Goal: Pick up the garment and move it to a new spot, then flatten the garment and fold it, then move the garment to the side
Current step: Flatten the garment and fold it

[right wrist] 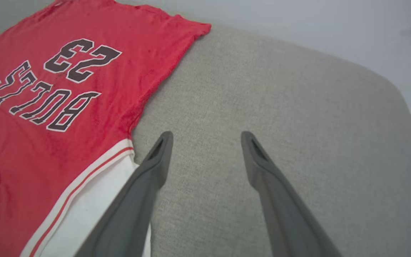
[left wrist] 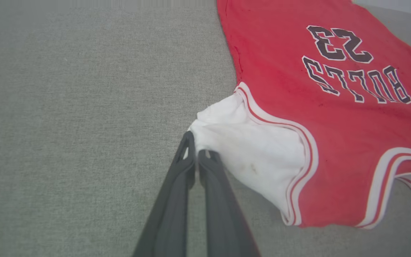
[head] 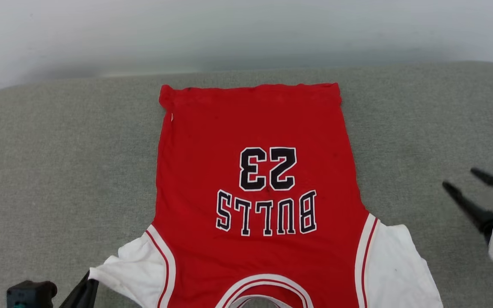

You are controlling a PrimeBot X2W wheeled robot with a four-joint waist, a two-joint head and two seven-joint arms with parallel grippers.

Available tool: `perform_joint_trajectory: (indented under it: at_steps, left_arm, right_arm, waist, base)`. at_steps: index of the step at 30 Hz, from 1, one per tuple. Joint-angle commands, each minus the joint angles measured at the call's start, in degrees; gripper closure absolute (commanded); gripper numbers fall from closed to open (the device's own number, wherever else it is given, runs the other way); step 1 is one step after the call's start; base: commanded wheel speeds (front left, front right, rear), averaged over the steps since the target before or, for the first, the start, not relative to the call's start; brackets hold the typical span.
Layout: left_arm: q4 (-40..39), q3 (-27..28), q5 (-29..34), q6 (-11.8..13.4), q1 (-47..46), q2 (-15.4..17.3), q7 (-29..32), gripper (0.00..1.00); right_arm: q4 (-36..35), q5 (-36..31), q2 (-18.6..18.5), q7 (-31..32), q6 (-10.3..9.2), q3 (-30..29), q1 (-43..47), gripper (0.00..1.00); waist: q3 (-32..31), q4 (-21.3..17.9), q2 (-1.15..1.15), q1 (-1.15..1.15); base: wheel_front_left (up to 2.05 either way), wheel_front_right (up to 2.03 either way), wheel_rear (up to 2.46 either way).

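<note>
The garment (head: pixel 255 128) lies flat, collar toward the robot. The left fingers (left wrist: pixel 177 185) pinch its left sleeve (left wrist: pixel 252 150); the right fingers (right wrist: pixel 155 160) gape wide beside the right sleeve (right wrist: pixel 95 214).

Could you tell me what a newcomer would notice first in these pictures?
The red jersey lies spread on the grey cushion, its BULLS 23 print upside down in the head view. At its near left corner the left gripper has its fingers shut on the tip of a white sleeve, while the right gripper hangs open over bare cushion beside the jersey.
</note>
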Motion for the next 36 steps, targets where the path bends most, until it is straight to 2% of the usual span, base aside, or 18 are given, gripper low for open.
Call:
perform_joint_trajectory:
  at_steps: [1, 5, 8, 14, 23, 29, 32, 36]
  left_arm:
    - [-0.29, 0.18, 0.41, 0.27, -0.95, -0.16, -0.14, 1.0]
    - [-2.06, -0.13, 2.99, 0.74, -4.06, -0.59, -0.14, 1.0]
    - [-3.09, -0.11, 4.32, 0.39, -6.52, -1.48, -0.12, 1.0]
    - [-4.05, -1.05, 7.71, -0.61, -11.12, -3.24, -0.13, 1.0]
    - [-5.15, -2.35, 11.52, -2.25, -17.43, -7.33, -0.13, 1.0]
    - [-5.25, -3.12, 13.75, -3.31, -20.51, -9.47, -0.14, 1.0]
    - [-5.39, -3.31, 14.92, -3.69, -21.76, -10.46, -0.14, 1.0]
    - [-5.38, -3.02, 15.65, -4.27, -22.77, -12.13, -0.14, 1.0]
  right_arm:
    - [-0.79, -0.76, -0.09, 0.38, -0.04, -0.81, -1.27, 0.0]
    - [-4.77, -2.24, 1.06, 6.96, -0.04, -6.77, -8.94, 0.0]
    - [-5.4, -0.57, 1.43, 14.18, -0.04, -8.47, -16.67, 0.0]
    - [-1.8, 3.07, 0.4, 33.78, -0.04, -5.78, -33.59, 0.0]
    - [8.62, 1.38, 4.26, 59.19, -0.04, -1.57, -53.17, 0.0]
    - [13.59, -4.01, 7.22, 65.62, -0.04, -1.29, -58.44, 0.0]
    - [15.75, -5.28, 8.79, 65.6, -0.03, -2.73, -58.28, 0.0]
    - [16.64, -6.15, 8.14, 65.52, -0.02, -1.74, -54.32, 0.0]
  waist:
    - [1.9, 0.95, 0.0, 0.0]
    - [6.13, 2.86, 0.0, 0.0]
    - [9.53, 4.52, 0.0, 0.0]
    - [16.1, 8.62, 0.0, 0.0]
    - [24.57, 14.42, 0.0, 0.0]
    - [28.75, 17.29, 0.0, 0.0]
    - [30.32, 18.62, 0.0, 0.0]
    - [31.81, 19.81, 0.0, 0.0]
  base:
    - [0.0, 0.0, 0.0]
    - [0.0, 0.0, 0.0]
    - [0.0, 0.0, 0.0]
    - [0.0, 0.0, 0.0]
    - [0.0, 0.0, 0.0]
    - [0.0, 0.0, 0.0]
    - [0.0, 0.0, 0.0]
    - [0.0, 0.0, 0.0]
